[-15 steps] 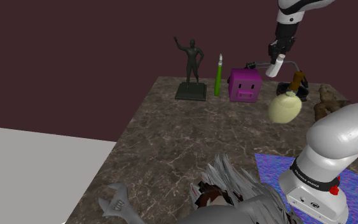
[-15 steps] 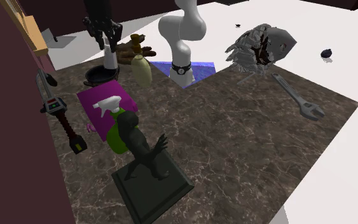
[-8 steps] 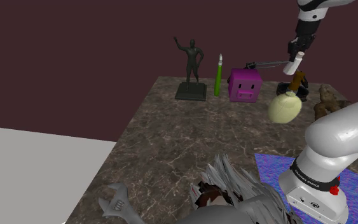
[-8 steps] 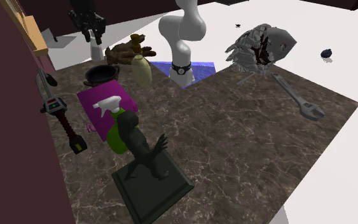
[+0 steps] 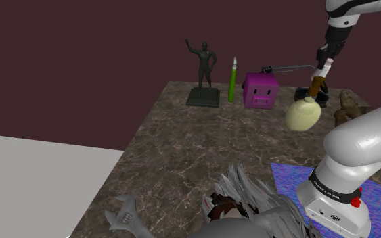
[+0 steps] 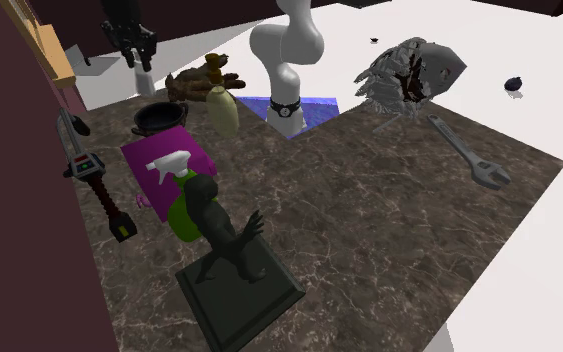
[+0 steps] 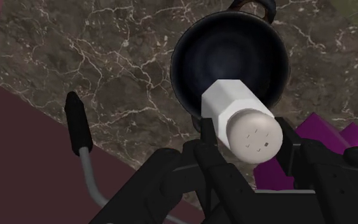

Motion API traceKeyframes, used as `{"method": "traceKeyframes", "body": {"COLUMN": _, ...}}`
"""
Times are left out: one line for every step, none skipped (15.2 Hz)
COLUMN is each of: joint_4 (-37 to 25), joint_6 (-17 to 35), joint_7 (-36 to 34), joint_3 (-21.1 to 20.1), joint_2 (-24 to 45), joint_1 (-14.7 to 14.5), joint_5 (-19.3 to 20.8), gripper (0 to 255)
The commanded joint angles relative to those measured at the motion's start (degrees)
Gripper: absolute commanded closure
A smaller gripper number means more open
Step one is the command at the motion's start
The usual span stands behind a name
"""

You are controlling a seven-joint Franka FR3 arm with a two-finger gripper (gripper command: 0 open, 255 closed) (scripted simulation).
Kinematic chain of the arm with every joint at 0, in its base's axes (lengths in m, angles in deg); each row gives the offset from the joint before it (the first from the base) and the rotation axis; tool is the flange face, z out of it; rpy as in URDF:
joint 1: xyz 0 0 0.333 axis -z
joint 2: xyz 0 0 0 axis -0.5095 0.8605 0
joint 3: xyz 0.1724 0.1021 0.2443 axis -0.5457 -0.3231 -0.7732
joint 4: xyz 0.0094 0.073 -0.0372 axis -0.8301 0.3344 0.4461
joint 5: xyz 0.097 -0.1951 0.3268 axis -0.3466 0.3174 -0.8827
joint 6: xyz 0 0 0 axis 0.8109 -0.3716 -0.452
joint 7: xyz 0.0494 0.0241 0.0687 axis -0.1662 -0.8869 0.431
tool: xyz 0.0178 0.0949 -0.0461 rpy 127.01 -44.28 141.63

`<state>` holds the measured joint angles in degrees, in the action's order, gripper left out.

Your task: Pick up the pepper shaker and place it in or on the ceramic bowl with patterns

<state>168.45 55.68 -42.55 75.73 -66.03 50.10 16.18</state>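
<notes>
The pepper shaker (image 7: 241, 124), a white faceted cylinder with a perforated cap, is up in the air, gripped between the black fingers (image 7: 208, 145) of the gripper (image 7: 247, 137). We read the hand as clenched on it, one finger pressed against each side.

Its long axis runs along the gripper's own line, with the capped end towards the hand and the base pointing away and down. Just beyond that base lies the bowl (image 7: 225, 44). It looks plain, dark and round, with a loop handle at its rim, and we see no pattern on it.

So the relation that matters is simple. The bowl is below and ahead of the shaker, almost on its axis. In the wrist view the shaker's base overlaps the near part of the bowl's mouth, and the other views show air between the two.

In the shoulder view the shaker hangs over the far right corner of the worktop (image 5: 182, 149), close to the dark red wall (image 5: 80, 54). We judge that the next move calls for a descent along that axis, with a slight nudge to centre over the mouth, before letting go.

Near the bowl are a purple cube (image 5: 260, 90), a pale yellow gourd-like lump (image 5: 303, 115) and a grey-shafted tool with a black grip (image 7: 75, 130). A straight drop should stay apart from all three.
</notes>
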Motion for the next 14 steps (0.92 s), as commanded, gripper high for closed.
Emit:
{"method": "traceKeyframes", "body": {"joint_4": 1.45, "joint_6": 1.47, "joint_7": -0.17, "joint_3": 0.25, "joint_2": 0.00, "joint_1": 0.12, "joint_5": 0.25, "gripper": 255}}
{"method": "traceKeyframes", "body": {"joint_4": 2.12, "joint_6": 2.25, "joint_7": -0.23, "joint_3": 0.42, "joint_2": 0.11, "joint_1": 0.15, "joint_5": 0.35, "gripper": 255}}
{"method": "traceKeyframes", "body": {"joint_4": 2.78, "joint_6": 3.04, "joint_7": -0.29, "joint_3": 0.59, "joint_2": 0.23, "joint_1": 0.18, "joint_5": 0.45, "gripper": 255}}
{"method": "traceKeyframes", "body": {"joint_4": 3.44, "joint_6": 3.83, "joint_7": -0.35, "joint_3": 0.77, "joint_2": 0.37, "joint_1": 0.21, "joint_5": 0.54, "gripper": 255}}
{"method": "traceKeyframes", "body": {"joint_4": 4.08, "joint_6": 4.62, "joint_7": -0.41, "joint_3": 0.95, "joint_2": 0.53, "joint_1": 0.24, "joint_5": 0.63, "gripper": 255}}
{"method": "traceKeyframes", "body": {"joint_4": 4.71, "joint_6": 5.42, "joint_7": -0.46, "joint_3": 1.13, "joint_2": 0.70, "joint_1": 0.26, "joint_5": 0.72, "gripper": 255}}
{"method": "traceKeyframes", "body": {"joint_4": 5.33, "joint_6": 6.22, "joint_7": -0.51, "joint_3": 1.32, "joint_2": 0.88, "joint_1": 0.29, "joint_5": 0.81, "gripper": 255}}
{"method": "traceKeyframes", "body": {"joint_4": 5.94, "joint_6": 7.03, "joint_7": -0.56, "joint_3": 1.51, "joint_2": 1.09, "joint_1": 0.31, "joint_5": 0.89, "gripper": 255}}
{"method": "traceKeyframes", "body": {"joint_4": 6.53, "joint_6": 7.85, "joint_7": -0.60, "joint_3": 1.70, "joint_2": 1.31, "joint_1": 0.32, "joint_5": 0.97, "gripper": 255}}
{"method": "traceKeyframes", "body": {"joint_4": 7.12, "joint_6": 8.66, "joint_7": -0.64, "joint_3": 1.90, "joint_2": 1.54, "joint_1": 0.33, "joint_5": 1.04, "gripper": 255}}
{"method": "traceKeyframes", "body": {"joint_4": 7.70, "joint_6": 9.49, "joint_7": -0.67, "joint_3": 2.11, "joint_2": 1.80, "joint_1": 0.34, "joint_5": 1.11, "gripper": 255}}
{"method": "traceKeyframes", "body": {"joint_4": 8.26, "joint_6": 10.32, "joint_7": -0.70, "joint_3": 2.31, "joint_2": 2.07, "joint_1": 0.35, "joint_5": 1.18, "gripper": 255}}
{"method": "traceKeyframes", "body": {"joint_4": 8.78, "joint_6": 11.10, "joint_7": -0.73, "joint_3": 2.51, "joint_2": 2.33, "joint_1": 0.35, "joint_5": 1.24, "gripper": 255}}
{"method": "traceKeyframes", "body": {"joint_4": 8.79, "joint_6": 11.09, "joint_7": -0.73, "joint_3": 2.51, "joint_2": 2.32, "joint_1": 0.35, "joint_5": 1.24, "gripper": 255}}
